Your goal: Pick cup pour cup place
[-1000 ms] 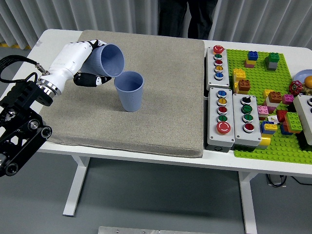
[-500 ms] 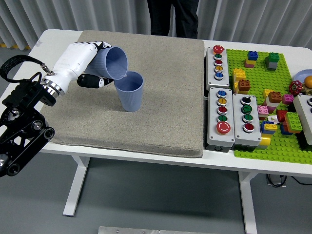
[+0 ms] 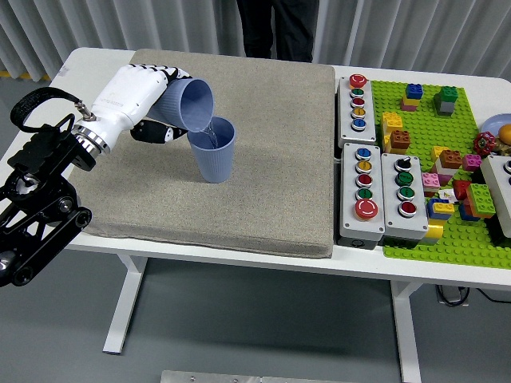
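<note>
Two blue-grey plastic cups are on show. One cup (image 3: 214,152) stands upright on the grey mat (image 3: 263,199), left of its middle. My left hand (image 3: 156,104), white with black fingers, is shut on the other cup (image 3: 190,104), which is tipped on its side with its mouth facing right and down, its rim just over the upright cup's left rim. A thin clear stream runs from the tipped cup into the standing one. My right hand is out of view.
Three grey button boxes (image 3: 357,102) (image 3: 364,191) (image 3: 406,195) sit right of the mat. Beyond them lies a green baseplate (image 3: 415,231) strewn with several toy bricks. A person in dark trousers (image 3: 275,28) stands at the far edge.
My left hand has tilted the held cup further down, bringing its rim over the standing cup. The person at the back has stepped slightly left.
</note>
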### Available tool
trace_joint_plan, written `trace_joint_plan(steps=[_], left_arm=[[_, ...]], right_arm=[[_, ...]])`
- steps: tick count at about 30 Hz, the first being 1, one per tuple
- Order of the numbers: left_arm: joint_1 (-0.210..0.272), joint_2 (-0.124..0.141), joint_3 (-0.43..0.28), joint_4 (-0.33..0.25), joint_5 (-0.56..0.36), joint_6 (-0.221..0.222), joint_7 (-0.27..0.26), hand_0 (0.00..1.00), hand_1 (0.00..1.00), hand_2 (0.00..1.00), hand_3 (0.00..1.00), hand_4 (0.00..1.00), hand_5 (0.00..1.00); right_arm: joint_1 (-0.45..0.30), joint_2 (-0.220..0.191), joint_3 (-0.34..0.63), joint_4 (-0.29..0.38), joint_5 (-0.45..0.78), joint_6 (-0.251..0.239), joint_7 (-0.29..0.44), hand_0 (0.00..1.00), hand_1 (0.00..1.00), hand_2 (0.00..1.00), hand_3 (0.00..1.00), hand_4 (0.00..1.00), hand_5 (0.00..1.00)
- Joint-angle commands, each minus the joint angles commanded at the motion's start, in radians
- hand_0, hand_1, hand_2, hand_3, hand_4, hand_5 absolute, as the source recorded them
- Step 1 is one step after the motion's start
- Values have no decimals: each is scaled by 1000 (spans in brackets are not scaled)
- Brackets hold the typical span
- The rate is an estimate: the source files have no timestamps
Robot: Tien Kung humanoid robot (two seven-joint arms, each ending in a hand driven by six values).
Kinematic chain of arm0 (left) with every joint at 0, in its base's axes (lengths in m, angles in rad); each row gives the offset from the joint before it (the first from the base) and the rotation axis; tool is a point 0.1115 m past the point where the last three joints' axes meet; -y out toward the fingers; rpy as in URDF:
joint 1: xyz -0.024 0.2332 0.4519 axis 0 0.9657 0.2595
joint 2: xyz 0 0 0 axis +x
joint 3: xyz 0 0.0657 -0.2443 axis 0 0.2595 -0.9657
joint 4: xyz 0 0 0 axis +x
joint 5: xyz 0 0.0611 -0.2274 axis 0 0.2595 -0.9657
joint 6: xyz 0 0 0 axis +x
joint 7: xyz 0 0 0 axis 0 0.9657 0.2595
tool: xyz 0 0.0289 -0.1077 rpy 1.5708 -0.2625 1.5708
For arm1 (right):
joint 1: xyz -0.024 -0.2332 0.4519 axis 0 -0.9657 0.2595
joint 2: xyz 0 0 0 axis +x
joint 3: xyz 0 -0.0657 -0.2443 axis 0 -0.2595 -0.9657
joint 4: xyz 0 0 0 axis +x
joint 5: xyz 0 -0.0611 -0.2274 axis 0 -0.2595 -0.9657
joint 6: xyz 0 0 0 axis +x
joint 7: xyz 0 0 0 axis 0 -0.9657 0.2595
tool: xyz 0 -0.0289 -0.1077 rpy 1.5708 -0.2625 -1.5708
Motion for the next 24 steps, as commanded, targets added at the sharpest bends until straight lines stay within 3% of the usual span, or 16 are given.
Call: trace_joint_plan(steps=[15, 24], left_arm=[[-12, 16, 31, 13, 18, 10, 5, 587, 556, 571, 543, 651, 16], [-26, 41, 63, 10, 36, 19, 17, 586, 555, 568, 543, 650, 16]], right_arm=[[2, 0, -1, 0, 4, -2, 1, 721, 682, 674, 629, 136, 344], [4, -1, -4, 0, 11, -3, 2, 721, 681, 674, 629, 135, 344]])
